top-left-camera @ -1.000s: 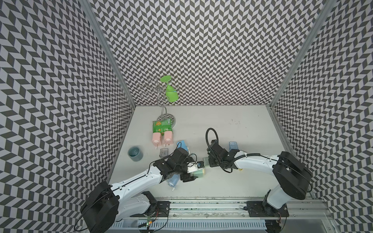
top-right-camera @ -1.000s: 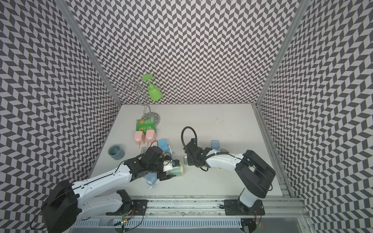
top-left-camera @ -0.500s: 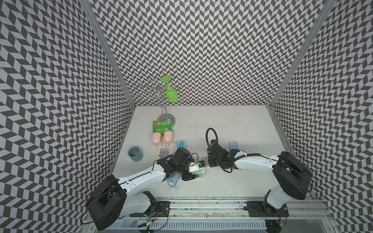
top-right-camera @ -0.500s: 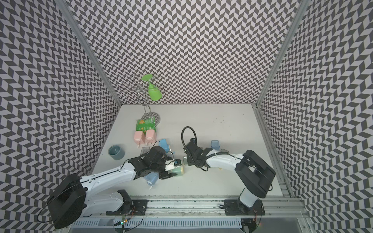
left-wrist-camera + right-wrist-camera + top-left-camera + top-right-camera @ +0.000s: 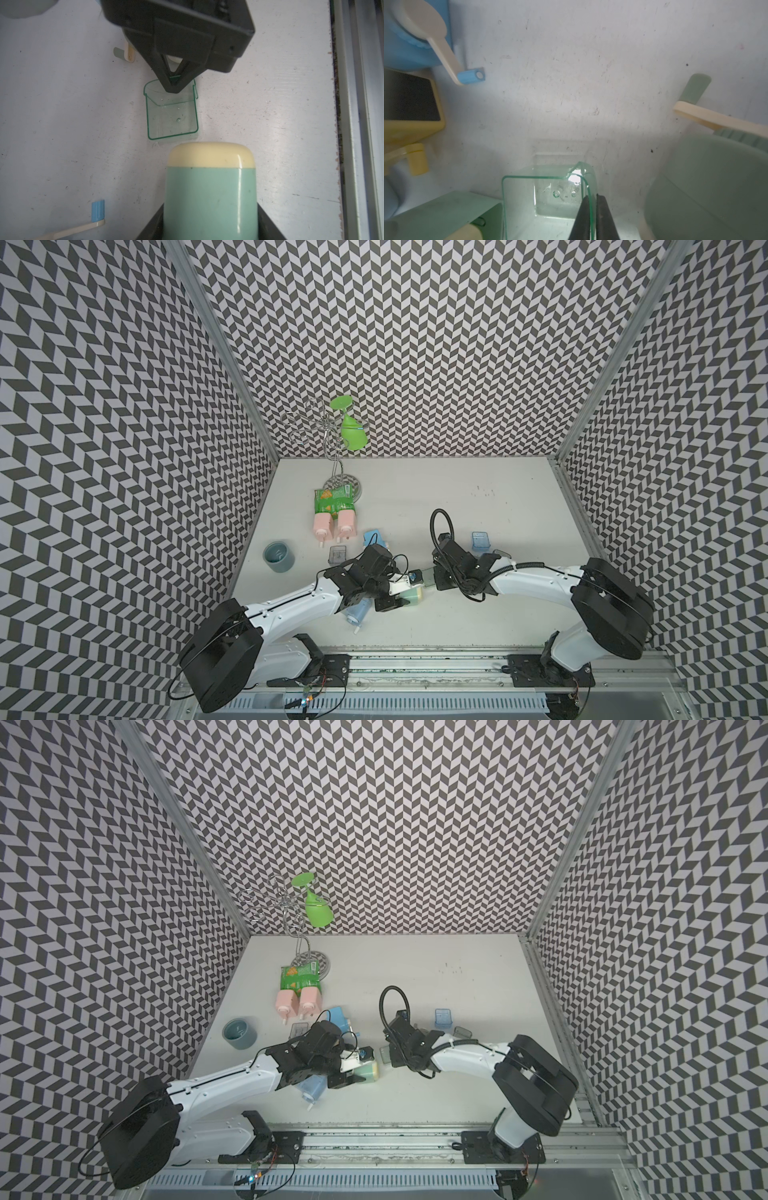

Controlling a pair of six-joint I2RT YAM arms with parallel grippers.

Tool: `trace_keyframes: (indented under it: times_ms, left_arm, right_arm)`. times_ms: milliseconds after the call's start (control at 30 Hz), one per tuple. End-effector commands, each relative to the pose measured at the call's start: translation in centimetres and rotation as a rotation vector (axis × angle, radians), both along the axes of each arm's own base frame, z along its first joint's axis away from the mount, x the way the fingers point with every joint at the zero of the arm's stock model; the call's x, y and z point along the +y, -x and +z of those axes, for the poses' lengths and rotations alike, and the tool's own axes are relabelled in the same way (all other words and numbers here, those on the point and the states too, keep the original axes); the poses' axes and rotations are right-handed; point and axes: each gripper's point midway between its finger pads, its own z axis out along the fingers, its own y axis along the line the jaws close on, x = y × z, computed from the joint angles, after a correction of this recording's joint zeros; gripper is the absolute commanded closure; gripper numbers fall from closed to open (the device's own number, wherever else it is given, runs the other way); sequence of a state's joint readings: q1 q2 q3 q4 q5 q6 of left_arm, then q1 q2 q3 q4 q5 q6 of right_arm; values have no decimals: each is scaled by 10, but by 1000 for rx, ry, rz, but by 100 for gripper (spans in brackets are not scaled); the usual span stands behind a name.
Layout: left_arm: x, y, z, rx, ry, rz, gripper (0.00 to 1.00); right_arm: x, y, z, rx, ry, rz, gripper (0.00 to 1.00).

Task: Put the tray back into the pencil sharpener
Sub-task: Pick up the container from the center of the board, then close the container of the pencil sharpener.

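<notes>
Two arms: they meet at the near centre of the worktop (image 5: 457, 497), tips facing each other.
Left gripper (image 5: 403, 593): jaws are set to the width of the pencil sharpener (image 5: 211, 187) and pressed on both its flanks; its cream end points right.
Tray (image 5: 172, 112): clear with green edges, low over the worktop and just right of the cream end; contact between the two cannot be told.
Right gripper (image 5: 592, 209): jaws are almost fully closed, pinching one side wall of the tray.
Procedure: hold the sharpener body still. Square the tray to the opening, keep it level and feed it straight leftward. A one-wall pinch probably lets the tray twist, so press gently.
Caution: only the right wrist view plainly shows the slot; confirm it before pushing.
Left wrist view: shows how the tray lines up with the sharpener, which both top views largely hide.
Right wrist view: shows the pinch itself, plus a second green body (image 5: 706, 187) with a cream crank (image 5: 708, 118), unseen from above.
</notes>
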State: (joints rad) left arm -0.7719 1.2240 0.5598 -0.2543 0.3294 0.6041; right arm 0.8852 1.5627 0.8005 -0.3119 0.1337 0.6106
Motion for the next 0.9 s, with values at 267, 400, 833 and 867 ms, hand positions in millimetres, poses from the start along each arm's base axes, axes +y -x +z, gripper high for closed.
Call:
trace_keyframes:
  times_ms: [267,400,833,867]
  left_arm:
    - [-10,-1,12,-18,87,45,59]
    - [-12,1,14,-30,97,51,59]
    - [-15,-3,8,-11,83,77,59]
    - [-15,-4,6,-12,70,77,59]
  right_arm:
    - [3,22,4,31,-20,10,90]
    - [-1,28,-2,48,-14,0,90]
    - [25,39,3,92,-113,34,86]
    - [26,39,3,93,-115,32,86]
